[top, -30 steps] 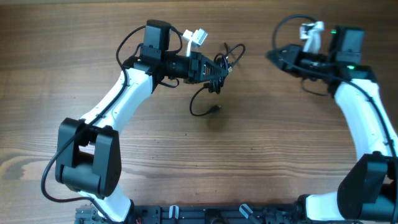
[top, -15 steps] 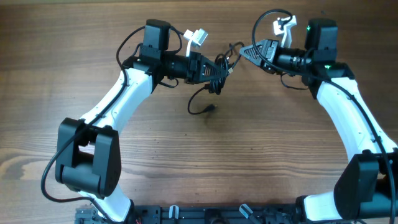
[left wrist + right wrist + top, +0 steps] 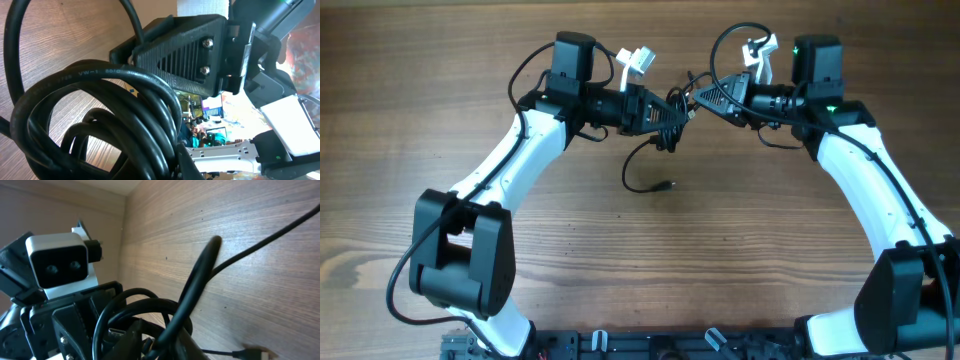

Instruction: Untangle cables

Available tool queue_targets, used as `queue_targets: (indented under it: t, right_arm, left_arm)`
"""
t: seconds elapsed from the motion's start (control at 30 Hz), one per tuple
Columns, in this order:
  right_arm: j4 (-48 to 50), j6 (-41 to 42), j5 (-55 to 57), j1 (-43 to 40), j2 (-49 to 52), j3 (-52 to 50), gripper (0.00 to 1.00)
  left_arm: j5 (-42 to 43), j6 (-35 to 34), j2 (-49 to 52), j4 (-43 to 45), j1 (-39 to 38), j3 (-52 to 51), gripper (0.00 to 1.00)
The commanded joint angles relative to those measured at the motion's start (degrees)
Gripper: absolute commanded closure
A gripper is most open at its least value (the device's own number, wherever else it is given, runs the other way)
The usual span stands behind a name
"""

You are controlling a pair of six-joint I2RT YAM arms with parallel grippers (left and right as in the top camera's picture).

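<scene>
The cables [image 3: 672, 108] are a knotted black bundle held above the table at the back centre. My left gripper [image 3: 660, 112] is shut on the bundle from the left; thick coils [image 3: 100, 112] fill the left wrist view. My right gripper [image 3: 698, 98] meets the bundle from the right. In the right wrist view a strand [image 3: 200, 275] runs down between its fingers [image 3: 142, 337], which are closing round it. One loose strand [image 3: 632, 170] loops down to a plug end [image 3: 666, 185] hanging above the wood, and the plug [image 3: 252, 352] also shows in the right wrist view.
The wooden table [image 3: 440, 90] stretches all round. The two grippers stand tip to tip, a few centimetres apart; the right one's ribbed finger [image 3: 185, 55] looms close in the left wrist view. A rail [image 3: 650, 345] runs along the front edge.
My right arm has swung left from the back right corner to the bundle and its jaws are closing on a strand. The loose plug end shifted slightly. The left arm held still.
</scene>
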Motion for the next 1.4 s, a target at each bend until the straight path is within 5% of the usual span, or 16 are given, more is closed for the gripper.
queue_targets:
  t: [0.0,0.5,0.87,1.2,1.3,1.37]
  right_arm:
    - [0.7,0.2,3.1,-0.8,0.9,0.1,0.96]
    - [4.3,0.6,2.7,-21.6,0.8,0.2,0.96]
    - [7.5,12.0,6.6,-32.9,0.9,0.2,0.96]
    - [7.4,12.1,7.8,-35.9,0.9,0.2,0.95]
    - [7.2,9.3,3.8,-35.5,0.9,0.2,0.81]
    - [6.4,6.2,0.3,-34.6,0.9,0.2,0.59]
  left_arm:
    - [0.8,1.2,-1.0,0.5,-0.2,0.6,0.96]
    - [-0.1,1.2,-1.0,-0.6,-0.2,0.6,0.96]
    - [-0.1,1.2,-1.0,-1.1,-0.2,0.6,0.96]
    - [-0.1,1.2,-1.0,-1.1,-0.2,0.6,0.96]
    - [-0.1,1.2,-1.0,-1.1,-0.2,0.6,0.96]
    - [-0.1,1.2,-1.0,-1.0,-0.2,0.6,0.96]
